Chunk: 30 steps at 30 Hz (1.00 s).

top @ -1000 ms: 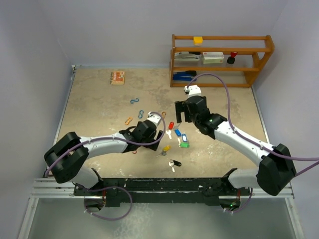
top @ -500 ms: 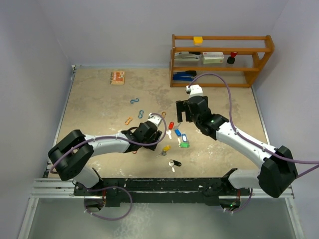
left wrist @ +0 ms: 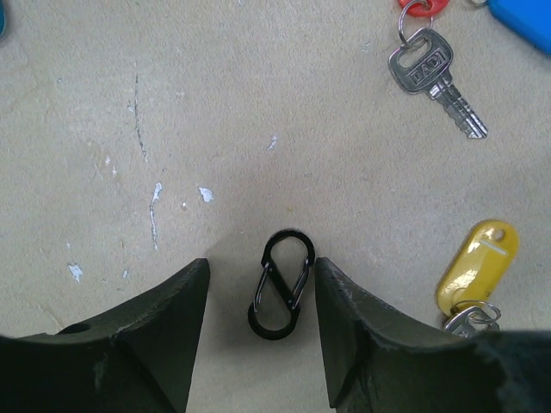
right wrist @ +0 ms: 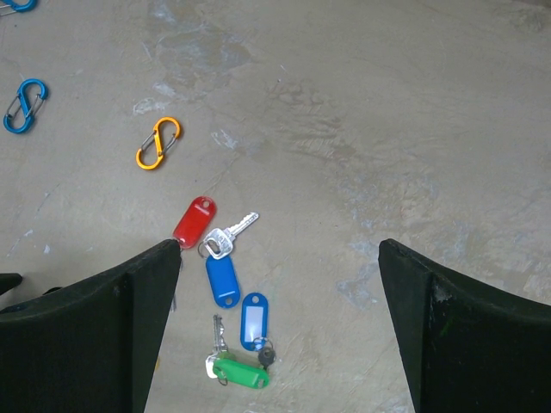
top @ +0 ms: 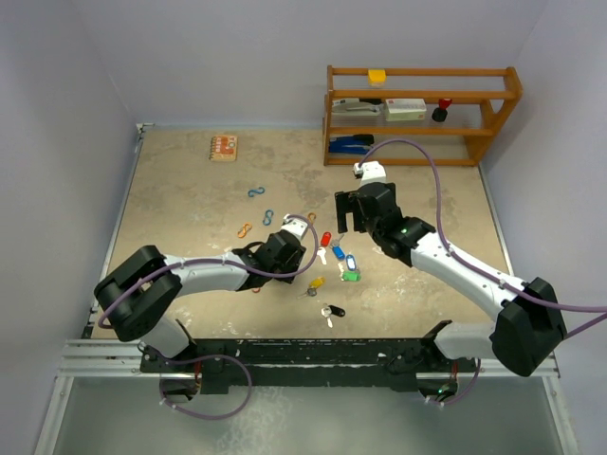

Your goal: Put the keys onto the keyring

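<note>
Left tool [left wrist: 260,282] spread, straddling black clip [left wrist: 281,297]; right tool [right wrist: 280,249] spread above keys [right wrist: 217,244]; orange clip [right wrist: 157,143] nearby.

Shiny metal keys [left wrist: 435,77], glossy plastic tags [left wrist: 476,265], matt scuffed tabletop [left wrist: 258,112]

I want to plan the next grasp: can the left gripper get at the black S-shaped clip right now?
Probably yes. The left gripper is open, its fingers standing either side of the black S-shaped clip, which lies flat with nothing between them.
</note>
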### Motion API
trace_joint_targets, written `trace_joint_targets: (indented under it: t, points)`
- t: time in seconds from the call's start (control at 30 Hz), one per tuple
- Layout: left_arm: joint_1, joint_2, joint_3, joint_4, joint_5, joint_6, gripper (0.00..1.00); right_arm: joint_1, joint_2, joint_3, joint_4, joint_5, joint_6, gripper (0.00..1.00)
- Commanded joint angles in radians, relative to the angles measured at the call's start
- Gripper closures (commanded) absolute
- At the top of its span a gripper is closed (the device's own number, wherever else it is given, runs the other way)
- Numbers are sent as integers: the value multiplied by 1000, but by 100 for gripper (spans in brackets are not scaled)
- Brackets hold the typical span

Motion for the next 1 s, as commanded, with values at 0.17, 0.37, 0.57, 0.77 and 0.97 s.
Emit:
trace_joint_targets:
  t: [0.17,0.37,0.57,0.77,0.97]
  points:
    - [-19,-24,-18,-28,23,-38,43,5,-11,-1,0,25,-8,0]
    - [-25,-30,-20,-44,24,-52,52,5,-8,7,0,24,-12,0]
    - [-33,-23,-26,-47,7,-60,55,5,-9,9,0,23,-13,0]
    - [-37,-14,-26,-53,11,-67,71,5,-14,5,-3,23,-9,0]
    - [-38,-19,-31,-60,-1,-73,100,5,-18,-8,-6,18,-4,0]
